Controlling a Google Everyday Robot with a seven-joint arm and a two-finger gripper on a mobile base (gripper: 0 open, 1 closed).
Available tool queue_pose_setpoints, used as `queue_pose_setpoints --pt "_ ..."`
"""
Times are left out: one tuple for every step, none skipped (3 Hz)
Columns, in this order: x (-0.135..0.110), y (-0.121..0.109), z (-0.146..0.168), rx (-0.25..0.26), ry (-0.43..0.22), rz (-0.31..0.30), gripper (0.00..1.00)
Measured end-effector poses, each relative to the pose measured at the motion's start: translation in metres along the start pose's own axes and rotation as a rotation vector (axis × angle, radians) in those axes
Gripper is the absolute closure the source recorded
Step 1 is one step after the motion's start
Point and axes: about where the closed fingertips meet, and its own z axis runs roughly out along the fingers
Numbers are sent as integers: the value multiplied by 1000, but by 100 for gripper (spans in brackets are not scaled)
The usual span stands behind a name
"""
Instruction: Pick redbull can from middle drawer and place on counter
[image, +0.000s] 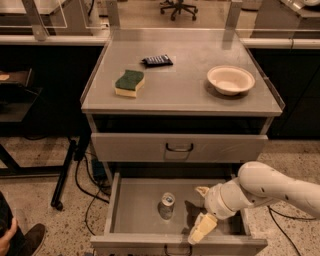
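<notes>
The redbull can (167, 204) stands upright in the open middle drawer (135, 212), near its middle, its shiny top showing. My gripper (201, 210) is inside the drawer to the right of the can, a short gap apart from it. Its two cream fingers stand spread, one at the back (202, 190) and one at the front (202, 228), with nothing between them. The white arm comes in from the right. The counter (185, 82) is the grey steel top above.
On the counter lie a green and yellow sponge (129, 82), a flat dark snack packet (157, 60) and a white bowl (230, 79). The upper handled drawer (179, 147) is shut. Cables and a black stand leg (67, 170) are on the floor at left.
</notes>
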Motion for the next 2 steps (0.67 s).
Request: queue_pose_setpoints --pt "-24 -54 45 1 -33 -24 0" --pt "-28 -60 50 1 -35 -28 0"
